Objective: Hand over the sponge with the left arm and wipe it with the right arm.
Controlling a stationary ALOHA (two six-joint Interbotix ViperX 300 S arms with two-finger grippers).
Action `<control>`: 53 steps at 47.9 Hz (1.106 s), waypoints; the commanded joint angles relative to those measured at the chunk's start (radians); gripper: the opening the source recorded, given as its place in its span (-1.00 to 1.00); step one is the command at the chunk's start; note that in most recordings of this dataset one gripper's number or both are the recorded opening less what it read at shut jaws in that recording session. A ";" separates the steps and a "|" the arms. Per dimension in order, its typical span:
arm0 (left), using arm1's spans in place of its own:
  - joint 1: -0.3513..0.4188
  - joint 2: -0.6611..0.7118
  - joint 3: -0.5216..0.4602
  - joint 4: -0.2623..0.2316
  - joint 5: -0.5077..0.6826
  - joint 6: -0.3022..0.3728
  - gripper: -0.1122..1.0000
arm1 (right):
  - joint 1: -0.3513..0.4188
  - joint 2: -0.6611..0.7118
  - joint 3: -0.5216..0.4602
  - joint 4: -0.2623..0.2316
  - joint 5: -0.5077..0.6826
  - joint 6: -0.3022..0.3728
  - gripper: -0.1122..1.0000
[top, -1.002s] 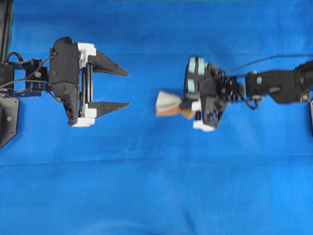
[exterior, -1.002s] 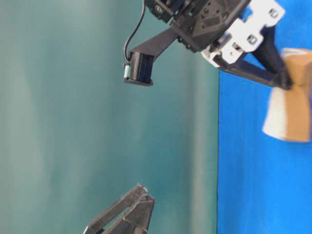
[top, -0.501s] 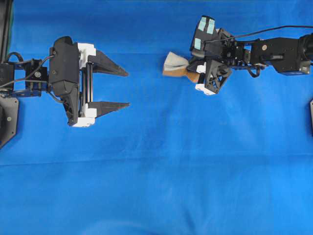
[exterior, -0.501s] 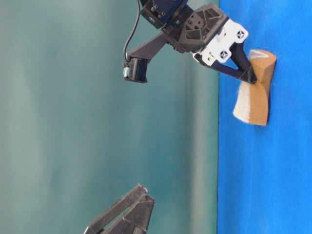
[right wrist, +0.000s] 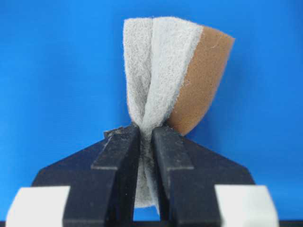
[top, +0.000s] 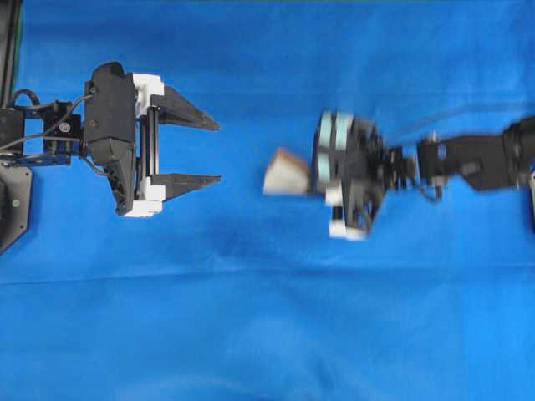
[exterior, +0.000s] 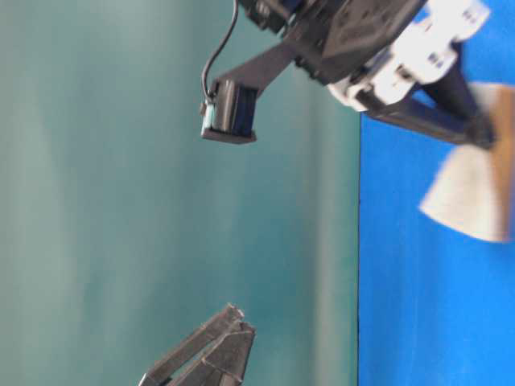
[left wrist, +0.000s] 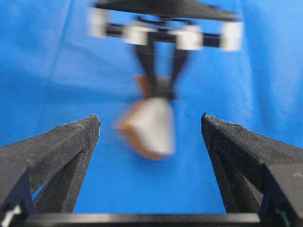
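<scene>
Sponge [right wrist: 163,75] pinched hard betw. fingertips of R gripper [right wrist: 146,137], squeezed thin there, sticking out past tips. L gripper [top: 213,150] spread wide, nothing held, well apart from sponge.

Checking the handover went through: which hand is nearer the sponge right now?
Right. The right hand is pinching the sponge; the left hand sits open and apart, further left in the overhead view.

Bright even light, soft shadows, right arm [top: 368,171] and sponge [top: 284,174] motion-blurred, right wrist view sharp
</scene>
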 commanded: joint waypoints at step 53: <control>-0.002 -0.005 -0.009 -0.002 -0.005 -0.002 0.73 | -0.196 -0.017 -0.021 -0.058 0.035 -0.020 -0.52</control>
